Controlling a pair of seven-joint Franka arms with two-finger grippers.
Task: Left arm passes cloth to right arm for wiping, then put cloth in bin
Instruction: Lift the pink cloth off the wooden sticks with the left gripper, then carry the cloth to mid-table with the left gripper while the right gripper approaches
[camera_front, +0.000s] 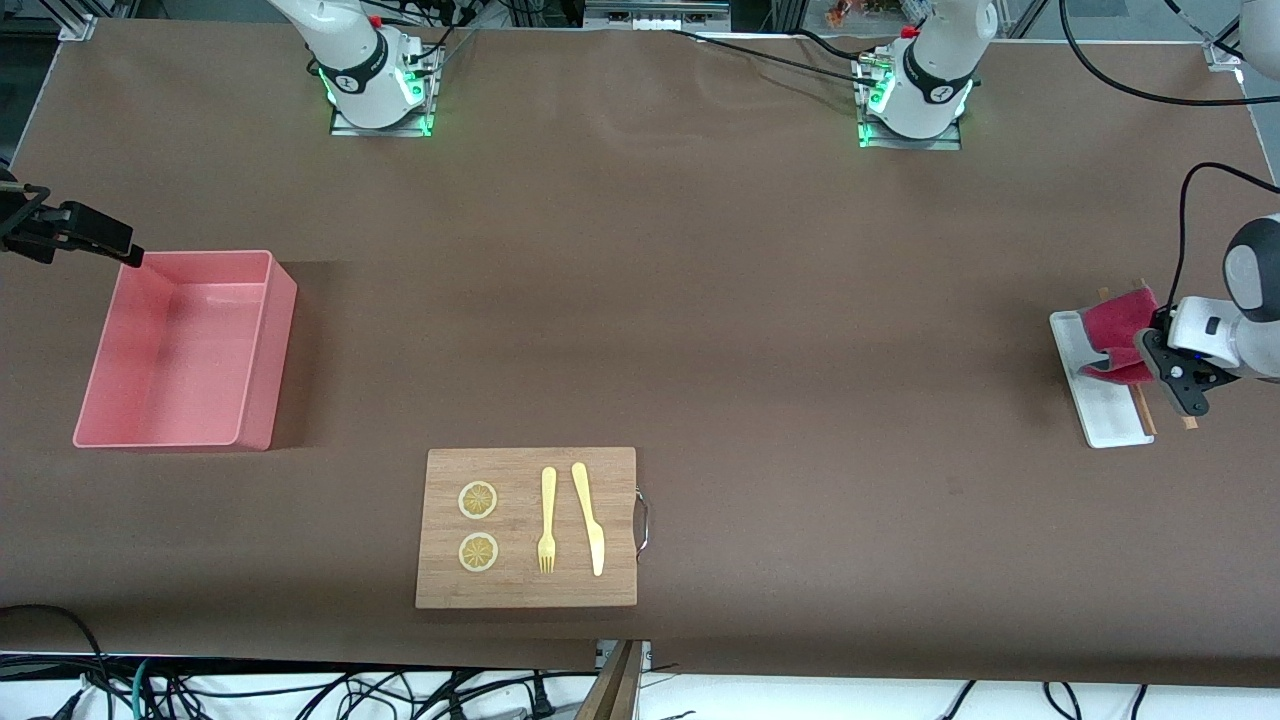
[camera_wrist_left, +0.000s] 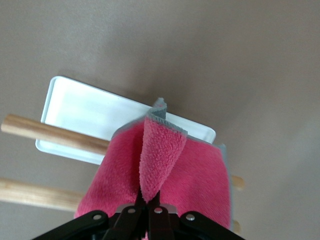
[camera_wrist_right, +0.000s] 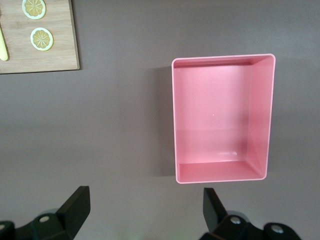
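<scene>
The left gripper (camera_wrist_left: 147, 200) is pinching a fold of the cloth (camera_wrist_left: 165, 170) — its two fingers are pressed tight on the fuzzy red stuff. The cloth lies on the white tray (camera_front: 1095, 400) at the left arm's end of the table, and two wooden sticks (camera_wrist_left: 45, 132) run under the cloth. The right gripper (camera_wrist_right: 145, 210) hangs in the air just beside the bin (camera_wrist_right: 222, 120), fingers spread wide, holding nothing. The bin is well apart from the tray.
</scene>
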